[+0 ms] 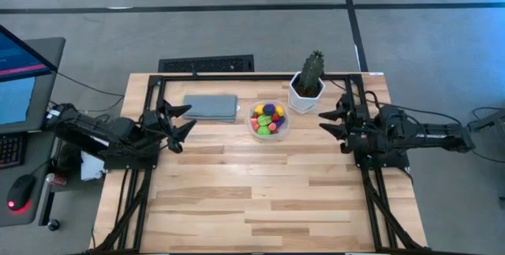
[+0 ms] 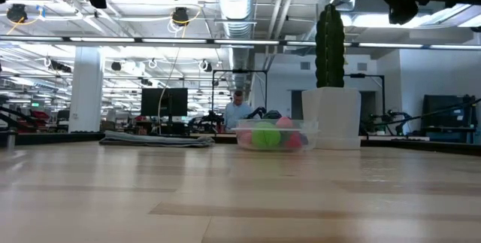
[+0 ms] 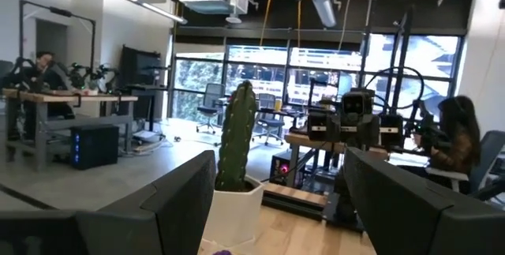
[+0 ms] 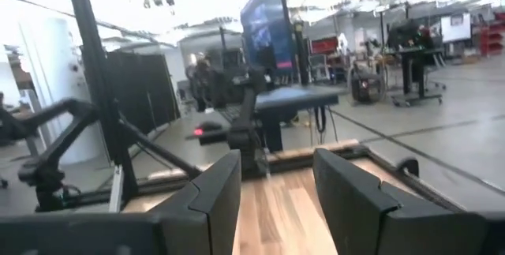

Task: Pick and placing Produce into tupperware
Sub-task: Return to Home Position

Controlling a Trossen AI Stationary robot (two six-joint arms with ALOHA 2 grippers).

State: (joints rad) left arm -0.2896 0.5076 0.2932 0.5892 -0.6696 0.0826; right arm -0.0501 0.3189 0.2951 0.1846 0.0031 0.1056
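Observation:
The tupperware (image 1: 269,121), a small round clear container, stands on the table's far middle, also in the low view (image 2: 274,136). Inside lies the produce (image 1: 268,118), several tiny yellow, green, purple and red pieces heaped together. My left gripper (image 1: 189,118) hovers open above the table's left edge, pointing toward the container with nothing between its fingers (image 3: 280,168). My right gripper (image 1: 323,121) hovers above the right edge, facing the container from the other side. It stands open with a narrower gap, and nothing is between its fingers (image 4: 276,168).
A potted green cactus (image 1: 313,69) in a white pot (image 1: 306,93) stands just right of the container at the far edge. A flat grey-blue folded cloth (image 1: 211,106) lies to its left. The bare wooden near half of the table (image 1: 252,200) offers room.

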